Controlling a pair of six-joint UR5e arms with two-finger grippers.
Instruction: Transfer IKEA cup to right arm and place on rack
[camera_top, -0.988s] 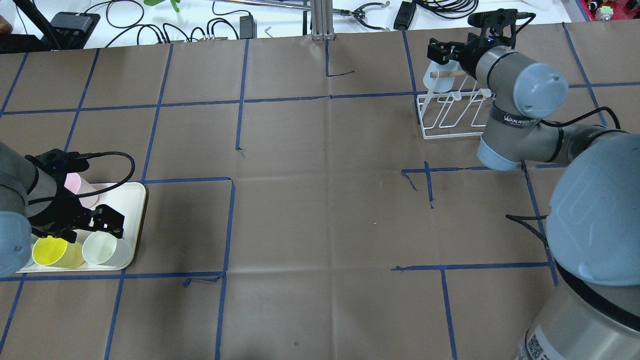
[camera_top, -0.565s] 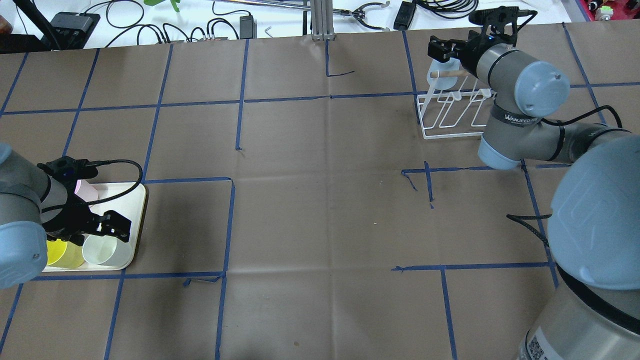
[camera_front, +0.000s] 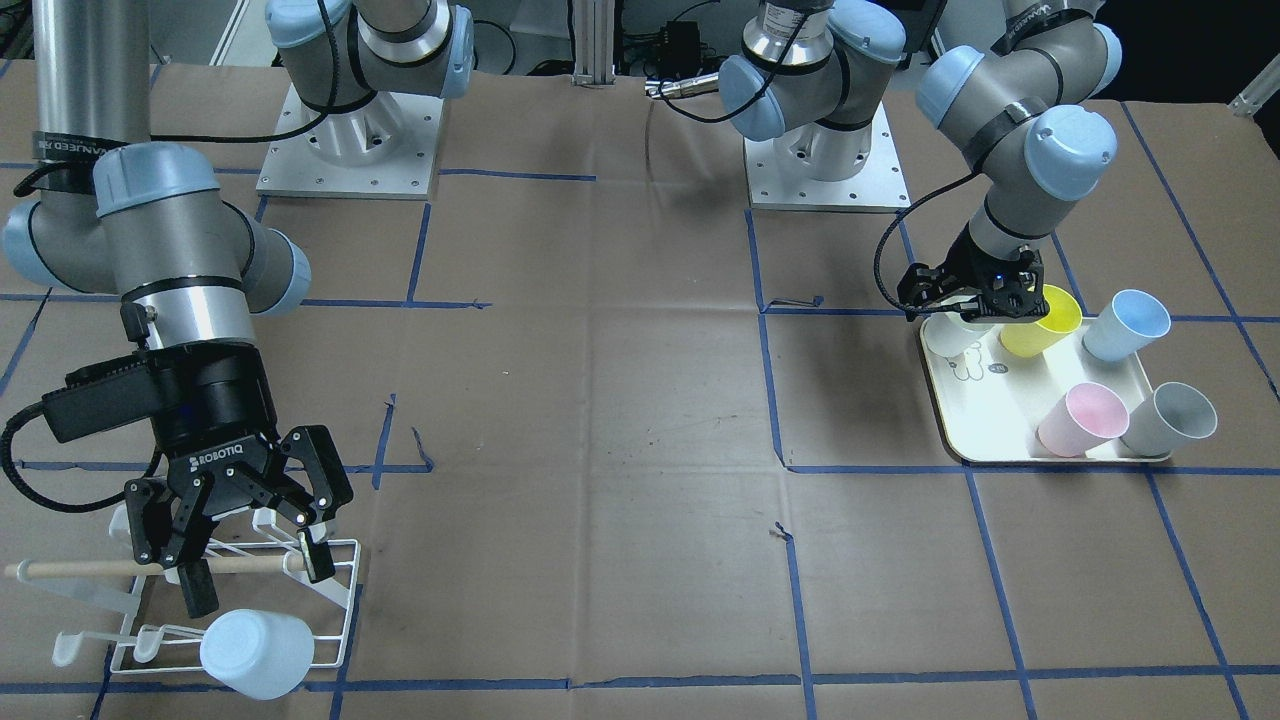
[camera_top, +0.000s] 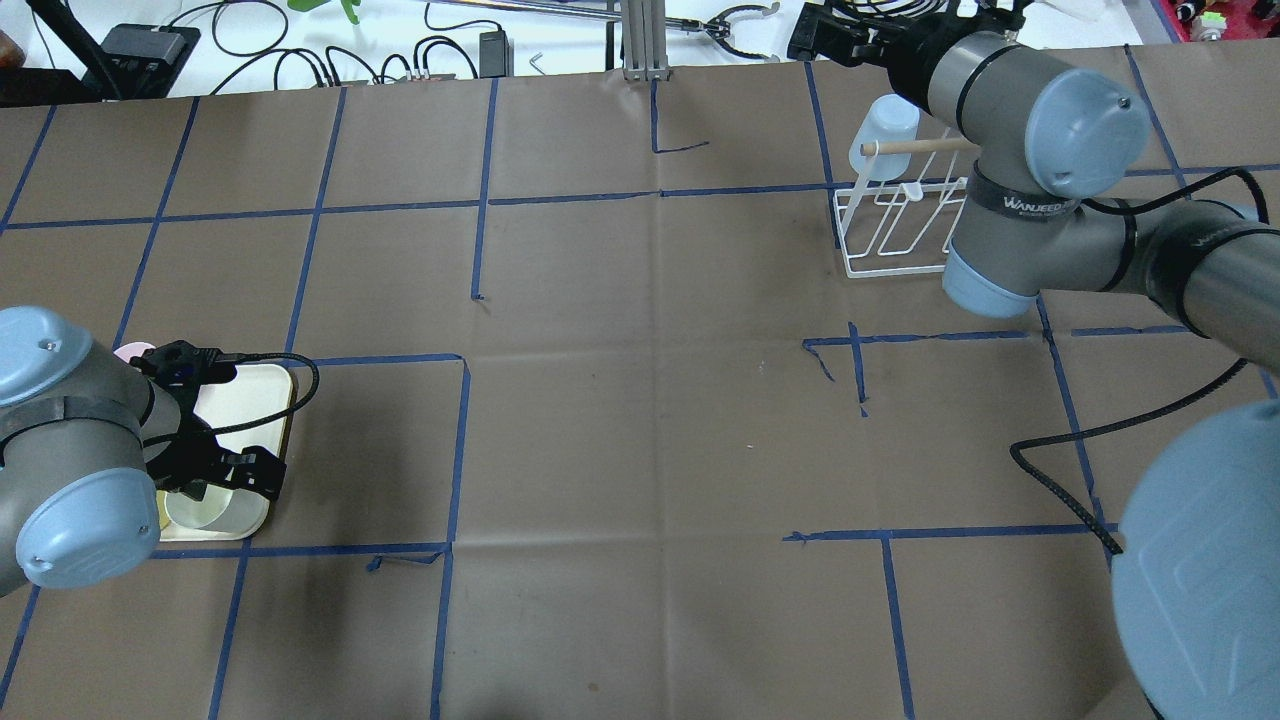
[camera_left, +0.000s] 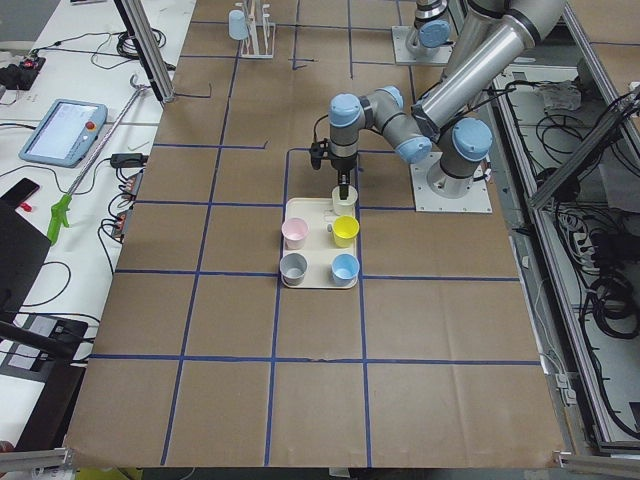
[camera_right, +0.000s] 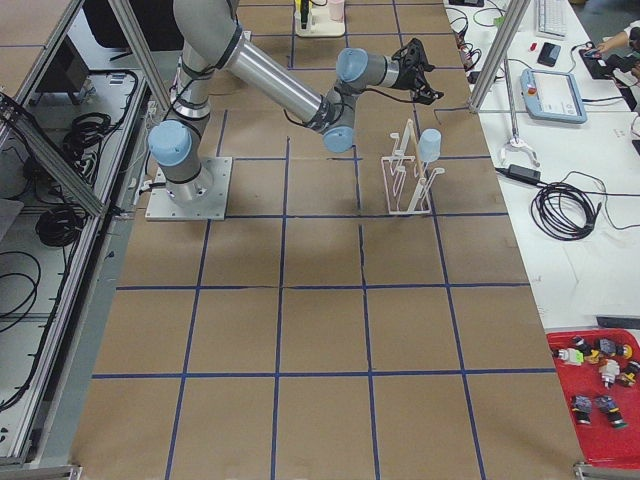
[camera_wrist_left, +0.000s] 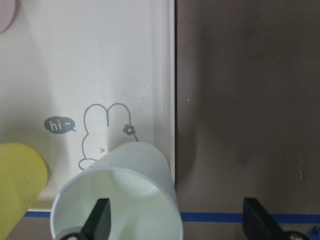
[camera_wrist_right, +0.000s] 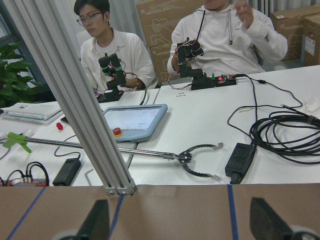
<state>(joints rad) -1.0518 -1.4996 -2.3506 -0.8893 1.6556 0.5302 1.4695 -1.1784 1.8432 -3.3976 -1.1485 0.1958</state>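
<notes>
Front-facing view, left hand (camera_front: 975, 312) wide, astride white cup (camera_front: 948, 338) wall on tray (camera_front: 1000, 415), right hand (camera_front: 258, 580) wide, empty, near rack (camera_front: 340, 600) bearing blue cup (camera_front: 255, 655).

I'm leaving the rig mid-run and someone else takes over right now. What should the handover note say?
Left gripper: open, low over the tray. One finger is inside the white cup and the other is outside its wall. Not yet closed.
Right gripper: open and empty, above the rack.
Done: one pale blue cup hangs on a rack prong.
Left to do: grip the white cup, hand it to the right arm and rack it. The yellow cup, blue cup, pink cup and grey cup are also on the tray.
</notes>
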